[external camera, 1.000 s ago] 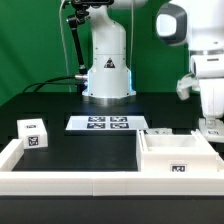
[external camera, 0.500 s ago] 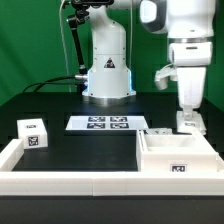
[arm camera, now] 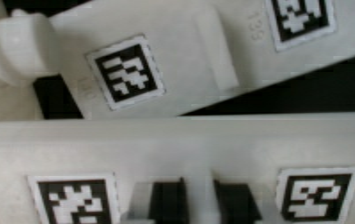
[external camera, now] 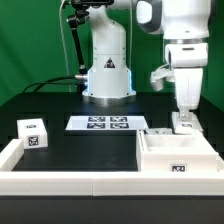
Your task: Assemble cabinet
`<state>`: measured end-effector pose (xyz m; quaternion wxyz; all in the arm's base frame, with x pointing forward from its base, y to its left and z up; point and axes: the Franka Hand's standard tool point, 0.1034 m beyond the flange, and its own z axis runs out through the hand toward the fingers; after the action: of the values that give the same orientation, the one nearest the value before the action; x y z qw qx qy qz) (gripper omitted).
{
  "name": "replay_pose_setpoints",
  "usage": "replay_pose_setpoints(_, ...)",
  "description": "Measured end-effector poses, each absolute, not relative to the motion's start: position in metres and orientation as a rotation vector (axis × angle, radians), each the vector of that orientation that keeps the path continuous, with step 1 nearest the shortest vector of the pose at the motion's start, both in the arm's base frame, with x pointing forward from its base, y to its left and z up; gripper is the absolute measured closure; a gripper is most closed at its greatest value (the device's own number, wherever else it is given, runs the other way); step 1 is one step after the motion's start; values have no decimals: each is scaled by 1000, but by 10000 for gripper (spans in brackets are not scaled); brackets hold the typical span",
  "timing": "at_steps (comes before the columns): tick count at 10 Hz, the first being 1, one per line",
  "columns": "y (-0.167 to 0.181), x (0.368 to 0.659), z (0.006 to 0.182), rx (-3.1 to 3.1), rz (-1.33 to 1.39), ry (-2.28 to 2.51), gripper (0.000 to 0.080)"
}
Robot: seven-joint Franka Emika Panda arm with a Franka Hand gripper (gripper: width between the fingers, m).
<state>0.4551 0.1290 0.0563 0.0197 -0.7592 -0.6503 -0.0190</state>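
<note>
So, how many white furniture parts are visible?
4: small box at the exterior view's left, big open box at its right, another piece behind it, one in the gripper; more may be hidden.

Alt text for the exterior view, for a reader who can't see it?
On a black table, the robot arm's gripper hangs just behind a large white box frame at the exterior view's right. A small tagged box sits at that view's left, the marker board mid-table.

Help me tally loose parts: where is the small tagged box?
The small box sits on the table at the exterior view's left, at the far end of the rail's left arm, left of the marker board.
</note>
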Motion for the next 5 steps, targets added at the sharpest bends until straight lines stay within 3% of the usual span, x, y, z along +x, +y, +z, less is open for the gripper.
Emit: replay_pose_setpoints(5,108,455,53,-2323,-48,-2049,731)
